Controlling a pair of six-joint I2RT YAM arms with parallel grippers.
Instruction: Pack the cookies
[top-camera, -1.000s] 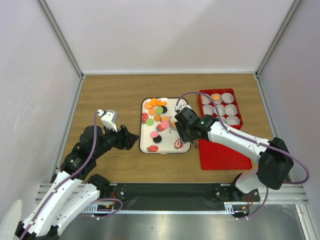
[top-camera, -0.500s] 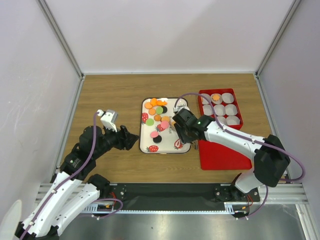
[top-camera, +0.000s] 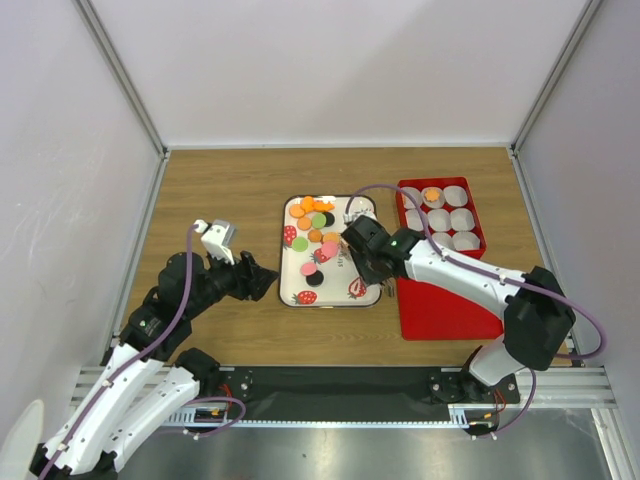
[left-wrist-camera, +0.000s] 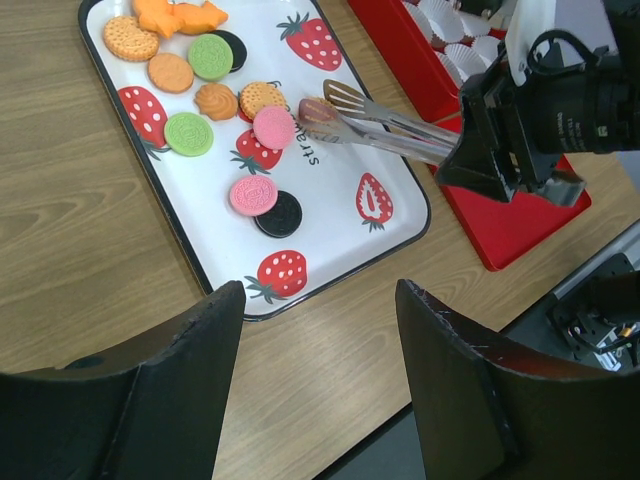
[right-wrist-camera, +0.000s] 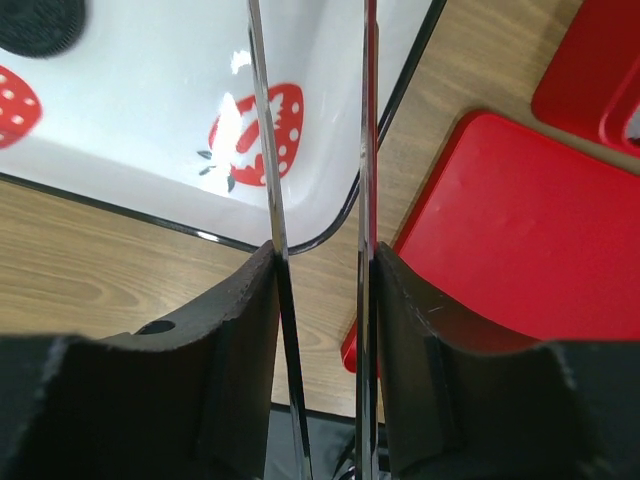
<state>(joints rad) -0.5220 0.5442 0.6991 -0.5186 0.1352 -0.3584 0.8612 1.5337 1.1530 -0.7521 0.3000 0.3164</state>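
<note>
Two green cookies (left-wrist-camera: 210, 57), two pink cookies (left-wrist-camera: 253, 195) and two black cookies (left-wrist-camera: 280, 213) were counted on one tray (left-wrist-camera: 330, 240). The orange and tan cookies (left-wrist-camera: 170, 72), at least five, could not be counted exactly. One pair of tongs (left-wrist-camera: 390, 125), one red box (top-camera: 480, 225) and one red lid (top-camera: 450, 300) were seen.

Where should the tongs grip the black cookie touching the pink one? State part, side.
Likely the black cookie by its free rim, coming in low from the side opposite the pink cookie: it lies flat, and the pink one abuts it.
</note>
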